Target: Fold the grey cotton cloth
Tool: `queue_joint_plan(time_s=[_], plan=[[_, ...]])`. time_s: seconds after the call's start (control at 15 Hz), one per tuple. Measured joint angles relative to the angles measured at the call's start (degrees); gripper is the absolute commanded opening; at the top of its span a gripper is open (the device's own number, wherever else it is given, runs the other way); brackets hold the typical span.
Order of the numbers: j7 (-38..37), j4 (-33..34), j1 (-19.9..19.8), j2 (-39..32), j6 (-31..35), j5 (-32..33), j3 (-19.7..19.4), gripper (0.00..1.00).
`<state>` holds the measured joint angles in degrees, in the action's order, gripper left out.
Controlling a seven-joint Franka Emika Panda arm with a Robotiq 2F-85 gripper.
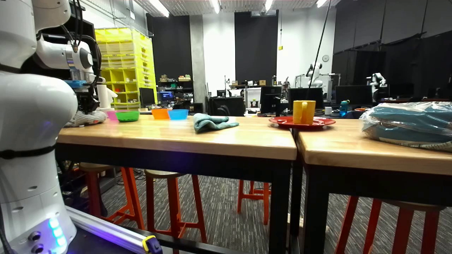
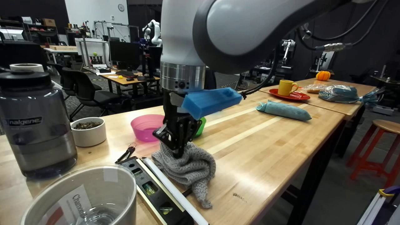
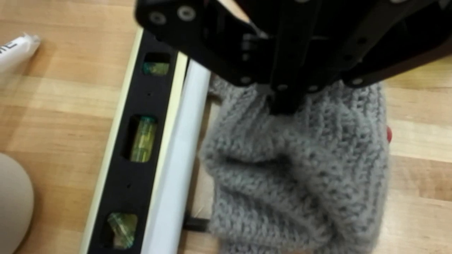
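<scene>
The gripper [image 3: 283, 107] is pinching the crumpled grey cloth [image 3: 310, 183], which is lying on the tabletop [image 3: 70, 148] beside a white bar [image 3: 176, 151] and a spirit level [image 3: 138, 176].

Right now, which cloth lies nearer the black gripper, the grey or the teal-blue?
The bunched, knitted grey cloth: the closed black gripper meets its folds, while the folded teal-blue cloth lies farther off, toward the round red plate.

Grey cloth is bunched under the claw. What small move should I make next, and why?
I'd probably lift the claw slightly, straight up, and watch whether the grey cloth comes along. The claw is closed with its tips down against the bunched fabric, but the views don't show whether any is pinched between them, so checking for a hold before folding seems wise.
</scene>
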<state>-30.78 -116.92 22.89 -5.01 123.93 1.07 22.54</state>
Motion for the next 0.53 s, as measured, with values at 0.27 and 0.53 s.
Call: queue_joint_plan(time_s=[0.27,0.53], plan=[[0.08,0.0,0.02,0.48,-0.13,-0.56,0.0,0.0],[0.14,-0.47,0.02,2.27,-1.15,-2.08,0.0,0.0]])
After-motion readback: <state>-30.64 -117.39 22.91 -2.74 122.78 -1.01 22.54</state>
